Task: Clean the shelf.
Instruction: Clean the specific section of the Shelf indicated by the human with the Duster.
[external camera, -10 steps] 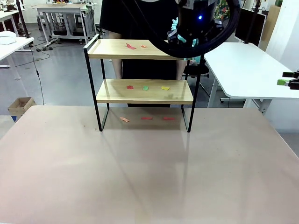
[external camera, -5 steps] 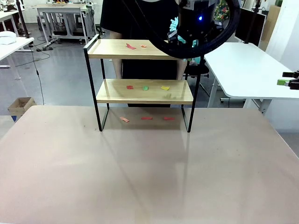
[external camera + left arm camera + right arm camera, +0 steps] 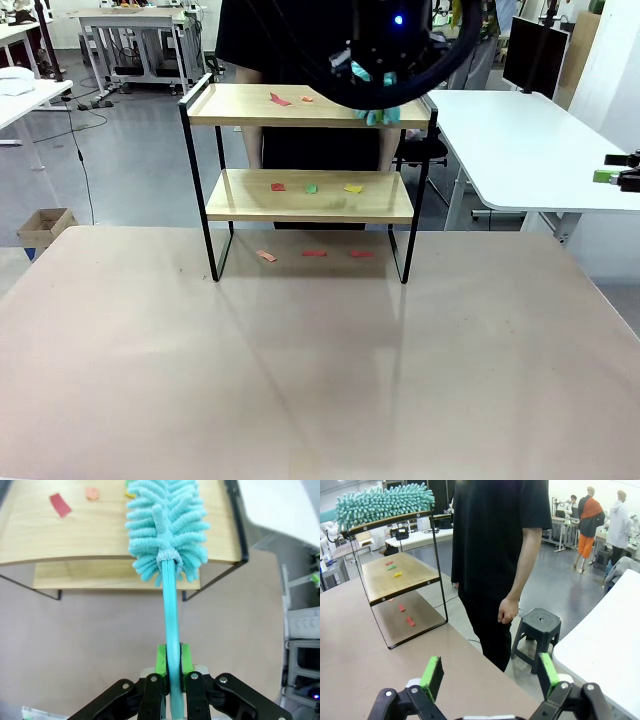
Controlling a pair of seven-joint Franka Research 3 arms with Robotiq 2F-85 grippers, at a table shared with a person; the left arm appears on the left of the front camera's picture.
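Note:
The shelf [image 3: 300,108] stands at the table's far middle, two wooden boards in a black frame. Red [image 3: 280,98] and orange [image 3: 307,98] paper scraps lie on its top board, and three more scraps [image 3: 311,187] lie on the lower board. My left gripper [image 3: 170,657] is shut on the teal handle of a fluffy teal duster [image 3: 167,525]. The duster head hangs over the right end of the top board [image 3: 75,535], right of the scraps, with its tuft [image 3: 377,112] at the board's front edge. My right gripper [image 3: 490,675] is open and holds nothing, off to the shelf's right side.
Three scraps [image 3: 314,252] lie on the beige table under the shelf. A person in a black shirt [image 3: 495,555] stands just behind the shelf, arm hanging down. A black stool [image 3: 537,625] and a white desk [image 3: 520,150] are at the right.
My left arm has shifted left, and the duster head has moved with it over the right end of the top board. The right gripper stays open.

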